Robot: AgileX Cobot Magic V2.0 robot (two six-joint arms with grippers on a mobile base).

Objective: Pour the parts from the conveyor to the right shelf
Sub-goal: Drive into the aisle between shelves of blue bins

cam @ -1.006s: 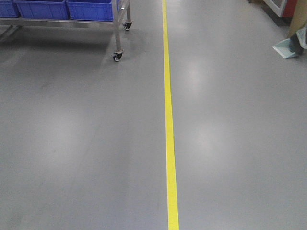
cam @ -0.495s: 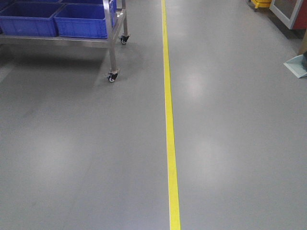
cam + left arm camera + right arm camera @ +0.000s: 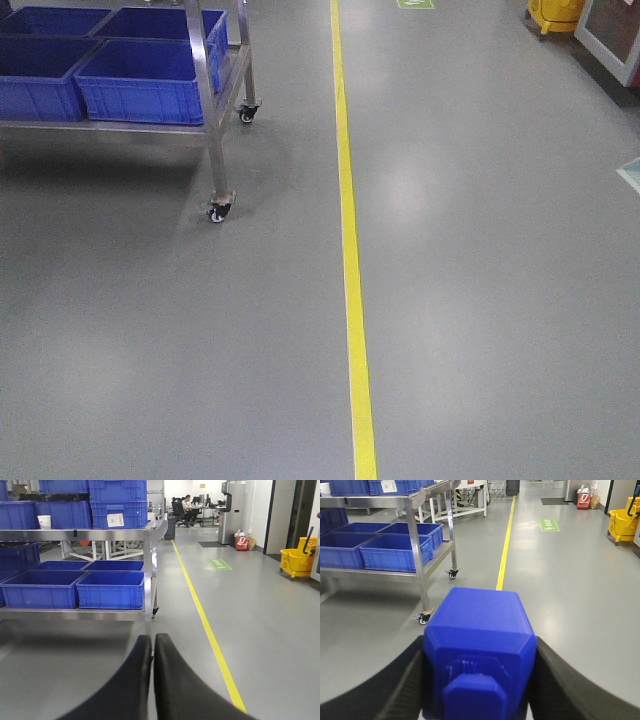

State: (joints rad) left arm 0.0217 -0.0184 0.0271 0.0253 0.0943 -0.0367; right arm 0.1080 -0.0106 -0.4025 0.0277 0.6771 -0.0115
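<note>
Bright, even overhead light in all 3 views. Grey floor (image 3: 480, 300) is semi-gloss w/ soft pale glare patches either side of yellow line (image 3: 350, 260). Soft-edged shadow under shelf (image 3: 212, 100). Front view sharp, no motion blur; line reads straight, so little edge distortion. Left wrist view: left gripper (image 3: 152, 641) close to lens, soft, near-featureless black; far bkgd brighter, slightly washed out. Right wrist view: blue part (image 3: 480, 640) fills foreground, a bit soft, v. saturated; bkgd clearer.

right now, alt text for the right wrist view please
A bright-blue block fills the foreground, clamped between two black fingers. Behind, a steel shelf with blue bins stands left of a yellow floor line.
</note>
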